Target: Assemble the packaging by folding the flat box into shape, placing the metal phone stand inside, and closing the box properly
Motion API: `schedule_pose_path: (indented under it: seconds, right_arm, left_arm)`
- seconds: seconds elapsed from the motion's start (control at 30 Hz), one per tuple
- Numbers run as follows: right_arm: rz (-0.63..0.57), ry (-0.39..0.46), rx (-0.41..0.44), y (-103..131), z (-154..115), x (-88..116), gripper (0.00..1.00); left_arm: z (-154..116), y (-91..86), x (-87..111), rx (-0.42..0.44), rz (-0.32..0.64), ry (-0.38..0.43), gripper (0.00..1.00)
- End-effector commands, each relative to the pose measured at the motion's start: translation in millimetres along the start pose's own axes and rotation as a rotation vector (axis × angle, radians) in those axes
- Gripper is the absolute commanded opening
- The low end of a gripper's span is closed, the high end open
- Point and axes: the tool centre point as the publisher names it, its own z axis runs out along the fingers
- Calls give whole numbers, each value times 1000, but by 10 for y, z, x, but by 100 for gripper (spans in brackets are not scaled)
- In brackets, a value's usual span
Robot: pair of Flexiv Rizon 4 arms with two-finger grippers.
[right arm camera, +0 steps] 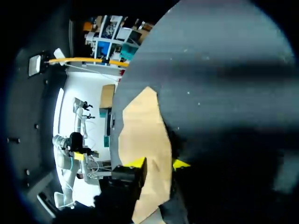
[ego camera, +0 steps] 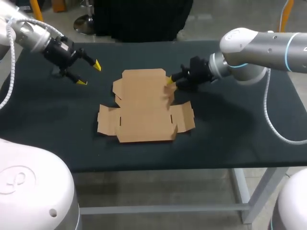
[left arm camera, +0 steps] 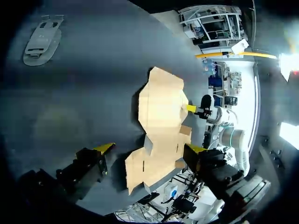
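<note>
On the dark counter (ego camera: 57, 124): a flat brown cardboard box (ego camera: 144, 108) lies in the middle. It is not folded up yet.
Box shape: a big middle part, with flaps spread out to both sides and a wide flap at the far end. It is mostly flat on the counter. In the left wrist view a few small flaps of the box (left arm camera: 161, 126) stick up a little.
Phone stand: a grey flat metal phone stand (left arm camera: 43, 41) lies on the counter, well apart from the box. It is outside the box and nothing touches it.
Left claw (ego camera: 89, 74): it hangs over the counter, to the left of the box's far end and not touching it. Its two yellow tips are wide apart and it holds nothing. In its own view, the left claw (left arm camera: 149, 149) looks out over the box.
Right claw (ego camera: 169, 79): it is right at the far right edge of the box. In its own view, the right claw (right arm camera: 159, 163) has the cardboard edge (right arm camera: 142, 140) running into it. I cannot tell if it pinches the cardboard or is just around it.
</note>
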Motion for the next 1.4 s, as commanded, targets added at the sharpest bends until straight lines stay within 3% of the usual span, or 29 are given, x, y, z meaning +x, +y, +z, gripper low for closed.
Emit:
schedule_pose_path:
  seconds: [0.03,0.07,0.1,0.13,0.5,0.67,1.17,1.4]
  right_arm:
    - [-34,33,-32,-47,58,-23,18]
    - [-41,37,-37,-51,51,-10,14]
    - [-56,45,-49,-59,32,19,1]
    - [-67,49,-57,-63,16,39,0]
    - [-147,103,-110,-79,-183,284,0]
    - [-175,145,-121,-92,-264,420,0]
    - [-175,145,-121,-92,-264,420,0]
    - [-278,228,-183,-185,-420,623,0]
  left_arm:
    - [2,-47,-10,-23,0,2,100]
    - [5,-46,-10,-28,1,3,100]
    - [7,-46,-10,-36,2,6,100]
    - [9,-46,-10,-43,3,9,100]
    - [58,-60,-3,-94,58,60,100]
    - [62,-41,14,-60,128,68,100]
    - [62,-41,14,-60,128,68,100]
    - [144,-49,-20,-25,300,145,100]
